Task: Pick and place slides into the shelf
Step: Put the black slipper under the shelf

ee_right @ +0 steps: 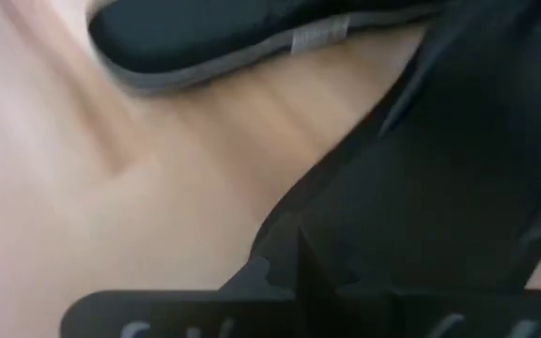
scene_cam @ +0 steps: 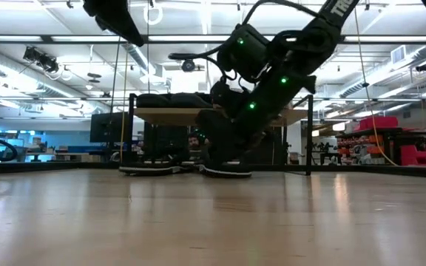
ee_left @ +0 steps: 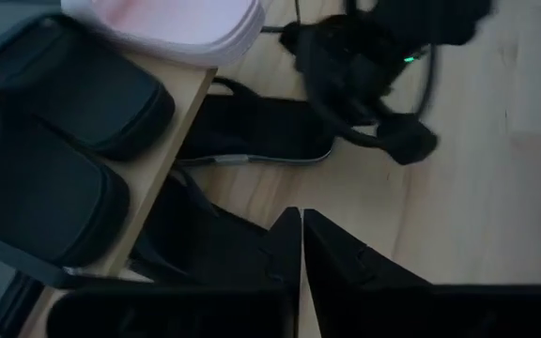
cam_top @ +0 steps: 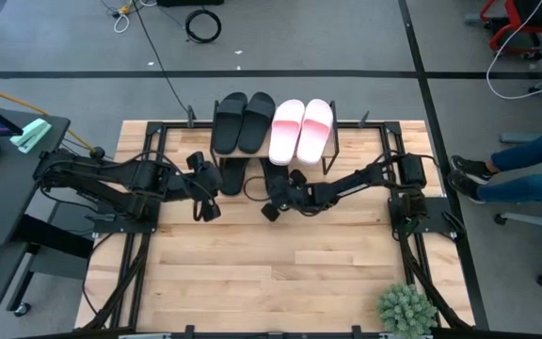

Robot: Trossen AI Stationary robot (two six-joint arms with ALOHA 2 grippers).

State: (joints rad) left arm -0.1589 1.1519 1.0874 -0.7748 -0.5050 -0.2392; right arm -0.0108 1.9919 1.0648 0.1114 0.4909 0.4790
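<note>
The shelf (cam_top: pixel 358 125) stands at the table's far middle. Two black slides (cam_top: pixel 243 122) and two pink slides (cam_top: pixel 301 130) lie on its board (ee_left: pixel 181 122). Two more black slides lie flat on the table, part-way under the board: a left one (cam_top: pixel 234 176) (scene_cam: pixel 150 168) and a right one (cam_top: pixel 273 172) (scene_cam: pixel 228 170). My left gripper (cam_top: pixel 216 185) (ee_left: pixel 301 235) is shut and hovers by the left slide's near end. My right gripper (cam_top: pixel 271 209) (ee_right: pixel 299 246) is shut, low over the table at the right slide's near end. My left gripper touches nothing. My right gripper sits at the near end of the right black slide (ee_left: pixel 322 150), slanting down from the table's right; a dark mass in the right wrist view hides the fingertips, and I cannot tell whether they touch the slide.
A potted plant (cam_top: pixel 405 309) stands at the table's near right corner. A seated person's legs (cam_top: pixel 525 160) are beyond the right edge, and a desk (cam_top: pixel 26 137) is beyond the left edge. Bare wood (cam_top: pixel 271 273) fills the near half.
</note>
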